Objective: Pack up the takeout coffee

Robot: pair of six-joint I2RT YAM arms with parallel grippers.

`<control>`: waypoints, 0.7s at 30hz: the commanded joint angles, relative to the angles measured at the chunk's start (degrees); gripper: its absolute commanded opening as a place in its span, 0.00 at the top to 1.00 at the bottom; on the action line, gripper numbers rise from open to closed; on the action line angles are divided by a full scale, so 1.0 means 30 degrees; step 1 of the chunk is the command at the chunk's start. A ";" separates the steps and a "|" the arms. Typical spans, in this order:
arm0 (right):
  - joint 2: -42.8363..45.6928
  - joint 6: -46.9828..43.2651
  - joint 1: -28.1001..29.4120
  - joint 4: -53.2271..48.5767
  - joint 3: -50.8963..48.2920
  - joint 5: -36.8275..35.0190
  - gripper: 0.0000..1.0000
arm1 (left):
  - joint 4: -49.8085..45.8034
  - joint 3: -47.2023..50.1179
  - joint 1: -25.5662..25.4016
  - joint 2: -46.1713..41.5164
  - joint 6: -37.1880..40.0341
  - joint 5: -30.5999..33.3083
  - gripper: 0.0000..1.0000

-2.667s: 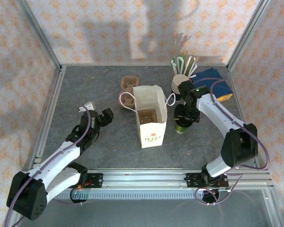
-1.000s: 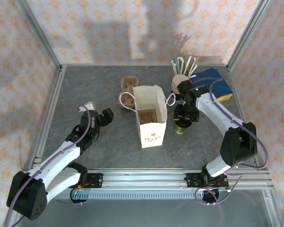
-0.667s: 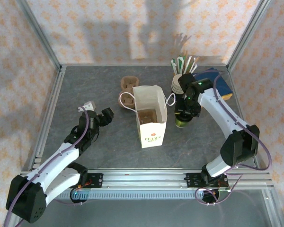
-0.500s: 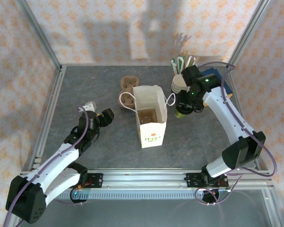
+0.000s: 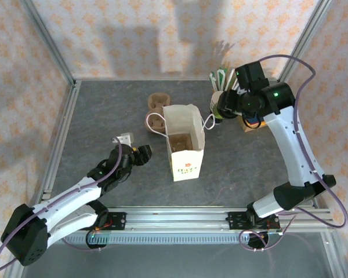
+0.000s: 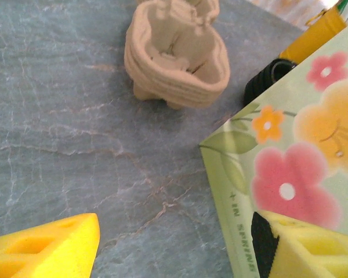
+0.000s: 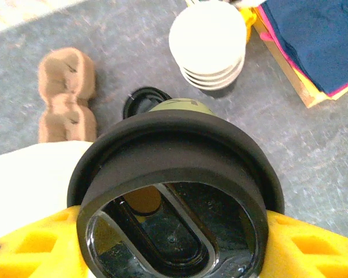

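The takeout coffee (image 7: 177, 191) is a small cup under a black round lid, gripped between my right gripper's (image 7: 174, 255) yellow fingers (image 7: 319, 249). In the top view the right gripper (image 5: 225, 106) holds it in the air just right of the open white paper bag (image 5: 184, 142), near the bag's handle. A brown insert lies at the bottom inside the bag. My left gripper (image 5: 140, 155) hangs low at the bag's left side, open, nothing between its fingers (image 6: 46, 252). The bag's flower-printed face (image 6: 296, 156) stands right in front of its right finger.
A brown pulp cup carrier (image 5: 157, 109) sits behind the bag, with a loose black lid (image 7: 144, 101) beside it. A stack of cream cups (image 7: 207, 43), a holder of sticks (image 5: 225, 78) and a box of blue napkins (image 7: 313, 40) stand at the back right.
My right arm has lifted the coffee off the table and carried it up and back, beside the bag's top. The left gripper has moved right, close to the bag.
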State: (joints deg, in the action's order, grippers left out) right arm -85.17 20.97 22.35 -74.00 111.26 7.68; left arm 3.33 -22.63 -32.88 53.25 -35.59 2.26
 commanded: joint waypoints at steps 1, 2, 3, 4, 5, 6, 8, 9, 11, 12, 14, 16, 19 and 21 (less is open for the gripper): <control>-0.0451 0.0471 0.0771 -0.0343 0.1655 0.0104 0.43 | 0.0405 0.0334 -0.0418 0.0422 -0.0110 0.0925 0.30; -0.0632 0.0630 0.1187 -0.0341 0.2209 0.0083 0.43 | 0.0454 0.0359 -0.0511 0.0539 -0.0141 0.1047 0.30; -0.0781 0.0774 0.1627 -0.0350 0.2622 0.0069 0.43 | 0.0520 0.0365 -0.0602 0.0602 -0.0154 0.1124 0.30; -0.0904 0.0949 0.2079 -0.0342 0.3074 0.0042 0.43 | 0.0627 0.0394 -0.0667 0.0714 -0.0198 0.1198 0.30; -0.1088 0.1189 0.2558 -0.0352 0.3463 -0.0022 0.43 | 0.0729 0.0414 -0.0757 0.0806 -0.0220 0.1208 0.30; -0.1236 0.1291 0.2958 -0.0339 0.3749 -0.0067 0.43 | 0.0812 0.0425 -0.0807 0.0892 -0.0230 0.1247 0.30; -0.1498 0.1635 0.3801 -0.0346 0.4198 -0.0276 0.43 | 0.0979 0.0418 -0.0885 0.1105 -0.0262 0.1321 0.30; -0.1553 0.1768 0.4178 -0.0338 0.4314 -0.0345 0.43 | 0.1048 0.0396 -0.0955 0.1196 -0.0286 0.1324 0.30; -0.1664 0.2012 0.4980 -0.0354 0.4571 -0.0528 0.43 | 0.1210 0.0374 -0.1070 0.1428 -0.0365 0.1377 0.30; -0.1700 0.2142 0.5255 -0.0327 0.4573 -0.0600 0.43 | 0.1301 0.0367 -0.1134 0.1512 -0.0382 0.1374 0.30; -0.1785 0.2389 0.5841 -0.0337 0.4435 -0.0678 0.43 | 0.1463 0.0324 -0.1283 0.1748 -0.0466 0.1370 0.30; -0.1845 0.2523 0.6381 -0.0340 0.3982 -0.0712 0.43 | 0.1552 0.0228 -0.1394 0.1926 -0.0499 0.1391 0.30; -0.1839 0.2951 0.7116 -0.0331 0.3147 -0.0993 0.43 | 0.1657 0.0077 -0.1515 0.2125 -0.0502 0.1487 0.30; -0.1845 0.3213 0.7511 -0.0335 0.2724 -0.1139 0.43 | 0.1744 0.0045 -0.1554 0.2225 -0.0500 0.1559 0.30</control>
State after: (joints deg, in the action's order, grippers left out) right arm -90.61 28.49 43.57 -74.17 120.81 6.85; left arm 6.15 -22.00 -37.04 59.55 -36.25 5.08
